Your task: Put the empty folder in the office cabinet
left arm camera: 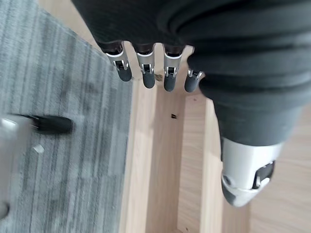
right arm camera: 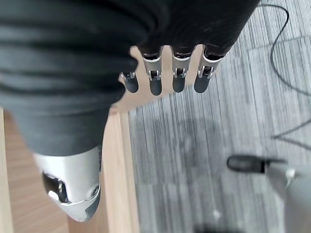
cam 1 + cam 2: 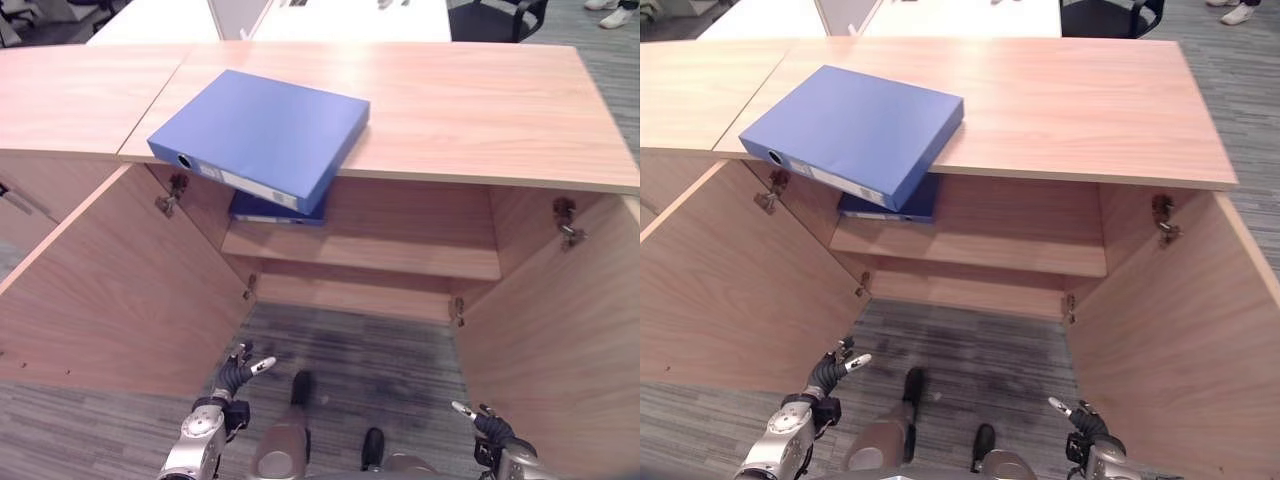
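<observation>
Nearest us, our left hand (image 3: 238, 373) and right hand (image 3: 487, 422) hang low over the grey carpet (image 3: 350, 360), fingers loosely straight and apart, holding nothing. Beyond them the office cabinet (image 3: 420, 140) stands with both doors (image 3: 110, 290) swung wide. On its upper shelf (image 3: 400, 255) lies one blue binder (image 3: 280, 210) at the left end. The blue folder (image 3: 262, 133) lies flat on the cabinet top, its spine corner overhanging the front edge.
</observation>
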`<state>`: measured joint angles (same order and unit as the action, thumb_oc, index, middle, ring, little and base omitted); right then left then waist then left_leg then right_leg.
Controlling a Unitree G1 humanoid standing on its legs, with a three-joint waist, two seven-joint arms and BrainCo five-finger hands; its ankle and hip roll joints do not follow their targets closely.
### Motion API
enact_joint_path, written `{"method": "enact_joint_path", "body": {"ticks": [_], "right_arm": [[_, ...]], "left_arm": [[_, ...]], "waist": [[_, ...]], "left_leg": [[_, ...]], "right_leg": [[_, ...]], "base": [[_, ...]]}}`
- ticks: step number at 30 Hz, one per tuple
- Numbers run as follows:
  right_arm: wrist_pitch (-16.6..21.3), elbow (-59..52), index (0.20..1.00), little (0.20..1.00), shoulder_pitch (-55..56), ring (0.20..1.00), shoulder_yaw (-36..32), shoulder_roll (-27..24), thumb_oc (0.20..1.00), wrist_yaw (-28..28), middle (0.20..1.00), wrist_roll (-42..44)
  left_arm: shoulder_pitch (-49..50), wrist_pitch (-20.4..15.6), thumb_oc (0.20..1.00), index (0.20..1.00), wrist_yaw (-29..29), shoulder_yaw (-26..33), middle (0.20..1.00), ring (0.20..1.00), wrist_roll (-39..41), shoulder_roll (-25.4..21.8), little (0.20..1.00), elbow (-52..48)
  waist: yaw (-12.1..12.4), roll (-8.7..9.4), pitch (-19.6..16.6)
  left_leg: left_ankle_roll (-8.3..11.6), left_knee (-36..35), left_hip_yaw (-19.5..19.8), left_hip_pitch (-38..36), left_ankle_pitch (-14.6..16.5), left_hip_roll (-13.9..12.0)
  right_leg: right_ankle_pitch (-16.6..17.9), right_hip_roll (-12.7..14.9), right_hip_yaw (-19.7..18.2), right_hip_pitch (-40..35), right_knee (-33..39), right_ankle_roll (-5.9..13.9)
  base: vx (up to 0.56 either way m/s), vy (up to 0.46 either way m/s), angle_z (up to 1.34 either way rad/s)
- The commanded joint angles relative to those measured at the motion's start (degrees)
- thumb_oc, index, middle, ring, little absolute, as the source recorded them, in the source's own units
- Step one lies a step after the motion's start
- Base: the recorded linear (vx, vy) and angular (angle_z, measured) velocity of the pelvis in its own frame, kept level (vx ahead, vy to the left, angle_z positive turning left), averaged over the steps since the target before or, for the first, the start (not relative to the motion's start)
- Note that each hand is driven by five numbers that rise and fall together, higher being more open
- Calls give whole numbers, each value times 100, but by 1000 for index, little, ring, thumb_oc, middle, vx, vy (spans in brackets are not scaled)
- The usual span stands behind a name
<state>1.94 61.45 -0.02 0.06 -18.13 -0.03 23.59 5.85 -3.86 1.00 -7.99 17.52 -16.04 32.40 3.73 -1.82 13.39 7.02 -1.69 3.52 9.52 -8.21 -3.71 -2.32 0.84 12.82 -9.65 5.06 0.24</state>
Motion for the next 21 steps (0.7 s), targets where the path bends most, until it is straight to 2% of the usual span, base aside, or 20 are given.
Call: {"method": "enact_joint_path", "body": {"ticks": [1,5,10,14,16,19,21], "right_arm": [[95,25,1000,1000,56,1000,99,-37,1000,-11,1000,-23],[65,7,1000,1000,55,1000,109,149,1000,14,1000,-21],[28,-64,1000,1000,15,1000,158,272,1000,32,1000,-27],[11,-113,1000,1000,-44,1000,183,360,1000,54,1000,-8],[9,-149,1000,1000,-83,1000,201,391,1000,60,1000,-4],[14,-170,1000,1000,-100,1000,255,425,1000,72,1000,-28],[3,-185,1000,1000,-90,1000,281,434,1000,91,1000,-51]], "left_arm": [[-169,-218,1000,1000,31,0,1000,1000,-77,-206,1000,-321],[-213,-199,1000,1000,46,8,1000,1000,-100,-332,1000,-324],[-294,-179,1000,1000,1,86,1000,1000,-91,-448,1000,-337],[-318,-169,1000,1000,-17,143,1000,1000,-113,-501,1000,-320],[-321,-171,1000,1000,-40,164,1000,1000,-90,-504,1000,-304],[-294,-179,1000,1000,-63,208,1000,1000,-40,-499,1000,-325],[-285,-170,1000,1000,-73,215,1000,1000,-13,-481,1000,-325]], "waist": [[59,140,-200],[66,252,-286],[80,328,-276],[72,345,-235],[63,344,-177],[104,317,-137],[132,290,-166]], "left_leg": [[-101,138,48,-303,459,-21],[-290,191,-68,-472,627,75],[-486,283,-105,-532,844,186],[-637,299,-162,-654,968,265],[-699,305,-214,-725,1019,283],[-741,320,-267,-802,1097,285],[-707,258,-310,-819,1061,254]], "right_leg": [[-224,640,-231,103,-17,623],[-303,888,-342,94,-418,727],[-298,1052,-488,381,-1048,892],[-129,1123,-580,632,-1531,1043],[114,1193,-587,798,-1771,1123],[297,1303,-436,884,-1777,1147],[201,1279,-348,775,-1518,1125]], "base": [[228,200,-21],[139,170,6],[63,155,1],[34,137,-7],[12,90,-6],[23,38,-19],[1,-37,-11]]}}
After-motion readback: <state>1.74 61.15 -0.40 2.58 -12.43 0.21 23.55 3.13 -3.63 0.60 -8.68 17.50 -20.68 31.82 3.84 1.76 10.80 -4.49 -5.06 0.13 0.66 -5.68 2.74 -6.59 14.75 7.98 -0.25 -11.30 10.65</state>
